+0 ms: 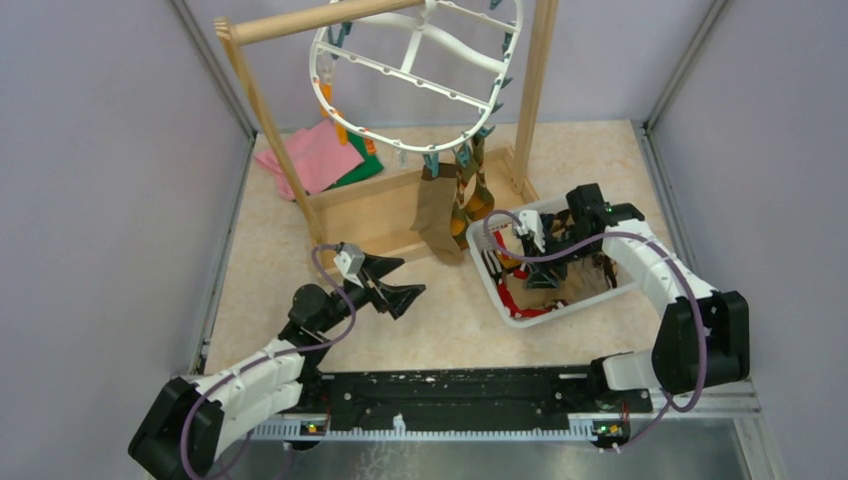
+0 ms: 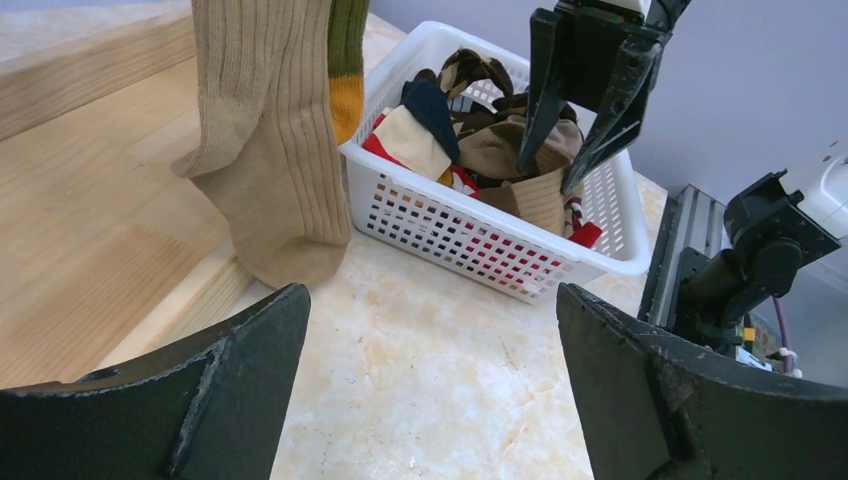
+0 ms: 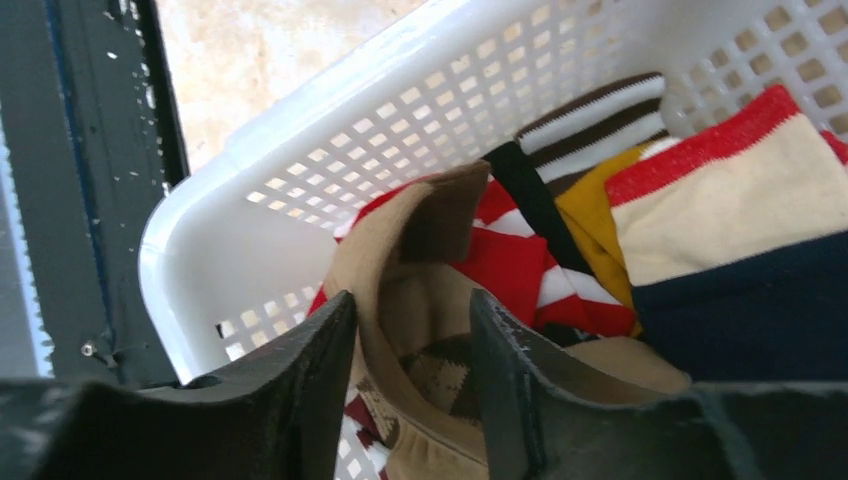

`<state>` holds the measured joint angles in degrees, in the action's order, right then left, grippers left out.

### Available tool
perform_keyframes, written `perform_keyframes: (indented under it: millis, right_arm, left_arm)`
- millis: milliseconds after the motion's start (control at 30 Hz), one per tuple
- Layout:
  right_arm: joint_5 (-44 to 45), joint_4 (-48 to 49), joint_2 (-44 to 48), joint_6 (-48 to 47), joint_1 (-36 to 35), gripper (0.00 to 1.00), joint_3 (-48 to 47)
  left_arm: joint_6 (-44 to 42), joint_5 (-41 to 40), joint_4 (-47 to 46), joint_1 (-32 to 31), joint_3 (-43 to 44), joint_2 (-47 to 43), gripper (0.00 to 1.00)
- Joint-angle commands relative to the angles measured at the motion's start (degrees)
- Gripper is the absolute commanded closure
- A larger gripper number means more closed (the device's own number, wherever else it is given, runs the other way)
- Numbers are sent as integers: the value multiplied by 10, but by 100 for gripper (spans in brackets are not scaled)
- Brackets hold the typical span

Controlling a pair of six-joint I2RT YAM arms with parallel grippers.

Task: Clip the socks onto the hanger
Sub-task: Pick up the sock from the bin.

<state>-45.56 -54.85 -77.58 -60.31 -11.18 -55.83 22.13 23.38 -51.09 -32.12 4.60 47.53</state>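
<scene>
Nearest the arm bases, the left pincer [image 1: 410,278] hung wide open over the bare bench [image 1: 450,330], holding nothing. It pointed toward the white slotted basket [image 2: 470,203] but stood well apart from it. The right pincer [image 2: 548,172] was down inside that basket, its fingers narrow on either side of a raised fold of a tan argyle sock [image 3: 430,335]; whether the fold was truly pinched could not be told. That sock lay bunched on top of the other socks there, red-and-white striped [image 3: 505,265], navy and cream [image 3: 730,270], so its long axis was not readable. The right arm was plainly the nearer one for this pick. Beyond the basket, to its left, a plain tan sock [image 1: 435,215] and an olive sock with an orange band [image 2: 346,70] already hung from teal clips [image 1: 432,160] on the near rim of the white oval hanger [image 1: 415,50]. It was slung on the wooden rack [image 1: 300,25], so a lifted sock would likely have to travel up, away and leftward.
</scene>
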Motion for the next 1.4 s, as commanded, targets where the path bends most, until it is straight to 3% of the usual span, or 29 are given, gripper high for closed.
perform_keyframes:
  millis: [0, 100, 167, 533, 833, 900, 1067, 1367]
  right_arm:
    - [-26, -37, 2, -21, -13, 65, -41]
    - [-32, -40, 17, -17, -13, 91, -52]
    - [-32, -35, 33, -9, -12, 100, -54]
    - [-101, -20, 118, 36, 35, 100, -87]
    - [-183, -40, 107, 54, 48, 100, -158]
    - [-186, -62, 91, 49, 48, 100, -190]
    - [-211, -84, 81, 55, 48, 100, -239]
    - [-287, -11, 119, 90, 48, 100, -185]
  left_arm:
    - [16, 23, -56, 1, -3, 7, 1]
    - [31, 31, -68, 1, -3, 15, 1]
    - [43, 36, -82, 1, -4, 22, 1]
    - [174, 130, -258, 1, 20, 174, 1]
    - [389, 264, -465, 1, 115, 349, 1]
    - [436, 266, -511, 1, 123, 381, 1]
    - [475, 244, -515, -5, 127, 404, 1]
    - [463, 185, -515, -17, 102, 352, 1]
